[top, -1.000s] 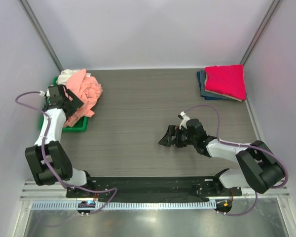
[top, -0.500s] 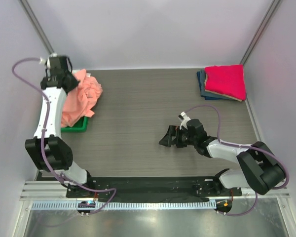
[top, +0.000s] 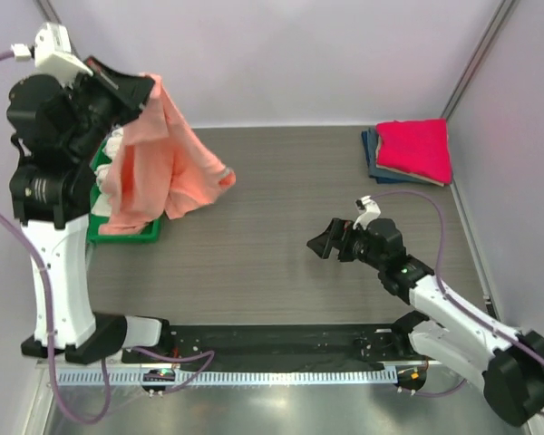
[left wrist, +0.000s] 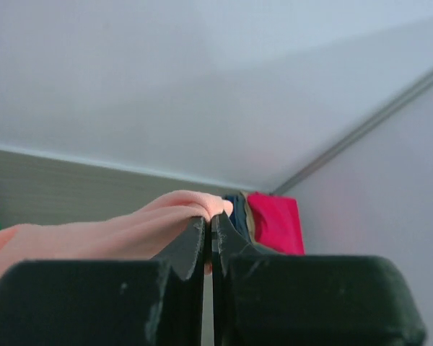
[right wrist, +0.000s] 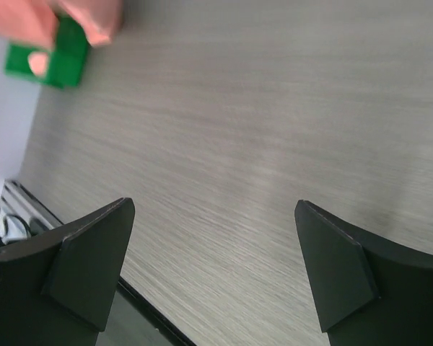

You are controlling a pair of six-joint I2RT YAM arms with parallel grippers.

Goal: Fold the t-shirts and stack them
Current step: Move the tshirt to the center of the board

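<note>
My left gripper (top: 145, 86) is raised high at the back left and shut on the salmon-pink t-shirt (top: 159, 168), which hangs down from it over the tray. In the left wrist view the pink cloth (left wrist: 130, 227) bulges over the pinched left gripper (left wrist: 209, 223). A cream-white t-shirt (top: 115, 142) peeks out behind the hanging one. A magenta-red t-shirt (top: 415, 149) lies folded on dark blue ones (top: 374, 156) at the back right, with that stack (left wrist: 274, 222) also in the left wrist view. My right gripper (top: 325, 243) hovers open over the bare table, its wide jaws empty (right wrist: 215, 267).
A green tray (top: 127, 233) sits at the left edge under the hanging shirt and shows as a green corner (right wrist: 54, 58) in the right wrist view. Grey walls enclose the table on three sides. The arm bases stand on a black rail (top: 272, 340) at the near edge.
My left gripper has shut on the salmon-pink t-shirt and lifted it high off the tray. My right arm has shifted slightly right and raised.
</note>
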